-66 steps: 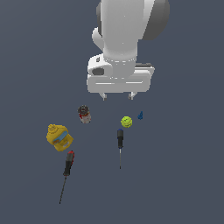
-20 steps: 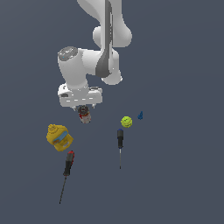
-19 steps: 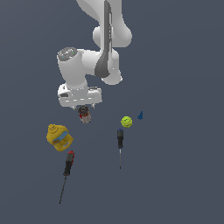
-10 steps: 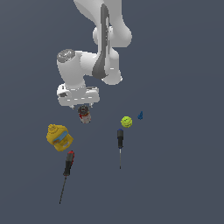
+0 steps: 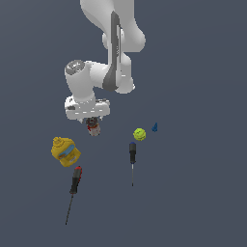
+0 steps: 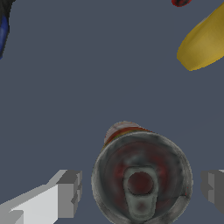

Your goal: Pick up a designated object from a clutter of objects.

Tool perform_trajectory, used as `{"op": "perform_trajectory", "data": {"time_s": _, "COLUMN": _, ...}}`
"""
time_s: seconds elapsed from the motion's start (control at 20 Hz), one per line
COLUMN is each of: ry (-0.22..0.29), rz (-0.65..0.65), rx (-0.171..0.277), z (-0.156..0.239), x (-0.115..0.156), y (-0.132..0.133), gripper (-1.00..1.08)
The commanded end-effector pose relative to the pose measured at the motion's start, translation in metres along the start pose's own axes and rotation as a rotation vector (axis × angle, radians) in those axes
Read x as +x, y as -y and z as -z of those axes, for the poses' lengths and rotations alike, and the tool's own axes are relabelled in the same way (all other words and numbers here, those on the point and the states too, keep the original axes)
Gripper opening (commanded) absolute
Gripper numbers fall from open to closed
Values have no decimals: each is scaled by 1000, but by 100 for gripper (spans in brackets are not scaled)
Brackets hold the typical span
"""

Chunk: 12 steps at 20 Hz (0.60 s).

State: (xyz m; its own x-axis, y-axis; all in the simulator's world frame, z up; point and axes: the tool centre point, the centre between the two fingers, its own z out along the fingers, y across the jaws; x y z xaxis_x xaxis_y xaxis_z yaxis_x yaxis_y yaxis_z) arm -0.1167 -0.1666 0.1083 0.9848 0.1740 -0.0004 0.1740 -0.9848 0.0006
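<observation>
The tin can [image 5: 93,128] with its red-and-white label stands upright on the grey floor, left of centre in the exterior view. In the wrist view I look straight down on its dark metal top [image 6: 141,179]. My gripper [image 5: 91,120] is lowered over the can and open, with one finger on each side of it [image 6: 142,189]. A narrow gap shows between each fingertip [image 6: 68,191] and the can's wall. The upper part of the can is hidden under the hand in the exterior view.
A yellow bottle [image 5: 65,151] with a blue label lies near the can, also in the wrist view [image 6: 204,41]. A red-handled screwdriver [image 5: 75,180], a blue-handled screwdriver [image 5: 132,154], a yellow-green ball [image 5: 139,134] and a tiny blue piece [image 5: 155,127] lie around.
Since 3.3 s ago the arm has swung to the exterior view's left and come down over the can. Over the last second it has sunk only slightly. The can has not moved.
</observation>
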Motion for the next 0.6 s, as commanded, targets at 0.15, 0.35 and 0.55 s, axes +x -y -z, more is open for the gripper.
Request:
{"op": "perform_trajectory", "data": {"time_s": 0.15, "ry": 0, "rz": 1, "rx": 0, "z": -22, "x": -1, "y": 0, "gripper": 100}}
{"op": "perform_trajectory", "data": {"time_s": 0.35, "ry": 0, "rz": 1, "rx": 0, "z": -28, "x": -1, "y": 0, "gripper": 100}}
{"op": "perform_trajectory", "data": {"time_s": 0.55, "ry": 0, "rz": 1, "rx": 0, "z": -28, "x": -1, "y": 0, "gripper": -100}}
